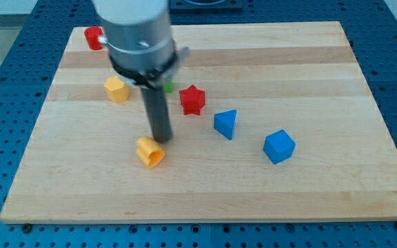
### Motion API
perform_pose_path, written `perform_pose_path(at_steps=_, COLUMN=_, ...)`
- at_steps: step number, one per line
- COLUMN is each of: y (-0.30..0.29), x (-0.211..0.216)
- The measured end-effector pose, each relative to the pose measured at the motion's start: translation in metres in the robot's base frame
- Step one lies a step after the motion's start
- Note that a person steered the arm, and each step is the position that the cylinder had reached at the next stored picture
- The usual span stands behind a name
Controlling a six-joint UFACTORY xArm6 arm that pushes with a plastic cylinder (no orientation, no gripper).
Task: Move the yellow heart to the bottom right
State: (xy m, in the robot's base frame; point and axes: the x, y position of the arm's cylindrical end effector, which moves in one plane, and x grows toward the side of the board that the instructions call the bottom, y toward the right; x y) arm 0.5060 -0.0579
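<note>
The yellow heart [149, 151] lies on the wooden board [309, 186], left of the middle and toward the view's bottom. My tip [161, 141] stands just above and to the right of it, touching or almost touching its upper right edge. The rod rises from there into the grey arm body at the view's top. The board's bottom right corner lies far to the right of the heart.
A yellow pentagon-like block [116, 89] sits at the left. A red star [192, 100], a blue triangular block [226, 124] and a blue cube [279, 147] lie to the right. A red block [93, 38] is at top left. A green block [169, 87] peeks from behind the rod.
</note>
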Motion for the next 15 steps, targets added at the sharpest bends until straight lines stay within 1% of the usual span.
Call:
perform_pose_path(at_steps=1, y=-0.026, x=-0.01)
perform_pose_path(at_steps=2, y=-0.067, x=-0.006)
perform_pose_path(at_steps=3, y=-0.067, x=0.019)
perform_pose_path(at_steps=4, y=-0.006, x=0.036)
perform_pose_path(at_steps=5, y=0.082, x=0.036)
perform_pose_path(at_steps=6, y=0.065, x=0.019)
perform_pose_path(at_steps=7, y=0.092, x=-0.008)
perform_pose_path(at_steps=9, y=0.152, x=0.034)
perform_pose_path(at_steps=10, y=0.111, x=0.038)
perform_pose_path(at_steps=11, y=0.089, x=0.048)
perform_pose_path(at_steps=13, y=0.217, x=0.062)
perform_pose_path(at_steps=14, y=0.202, x=0.061)
perform_pose_path(at_steps=15, y=0.187, x=0.076)
